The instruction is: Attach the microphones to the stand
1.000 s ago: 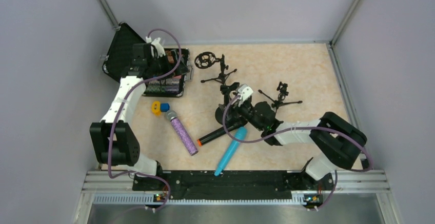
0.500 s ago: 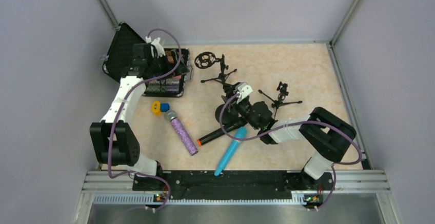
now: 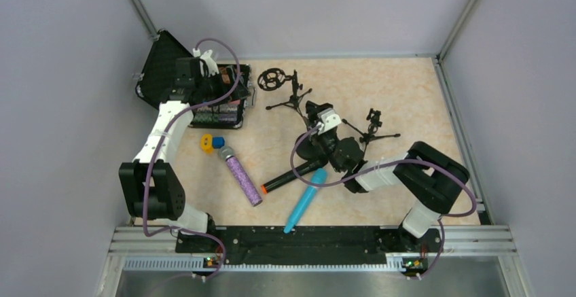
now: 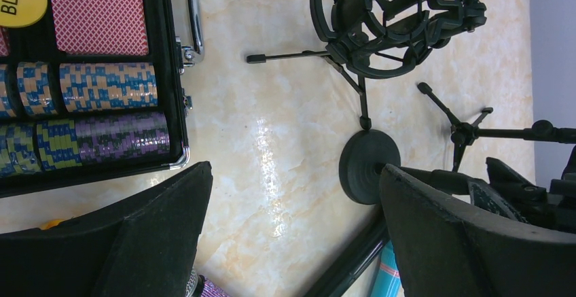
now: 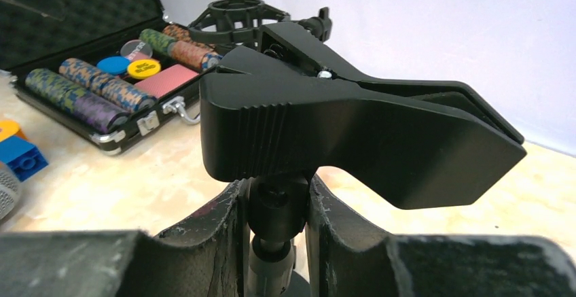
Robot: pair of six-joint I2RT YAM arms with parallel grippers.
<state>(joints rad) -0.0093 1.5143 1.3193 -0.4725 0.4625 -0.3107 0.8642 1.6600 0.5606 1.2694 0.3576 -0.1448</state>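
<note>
One ribbed wedge-shaped clamp (image 5: 353,134) crowns the stand (image 5: 274,210).

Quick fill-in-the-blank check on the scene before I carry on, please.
1. The right gripper is shut on the stand below its black clamp; the left gripper is ____.
2. The purple microphone, black microphone and blue microphone all lie on the ____.
3. The black microphone's tip is ____.
Missing: open; table; orange.
</note>
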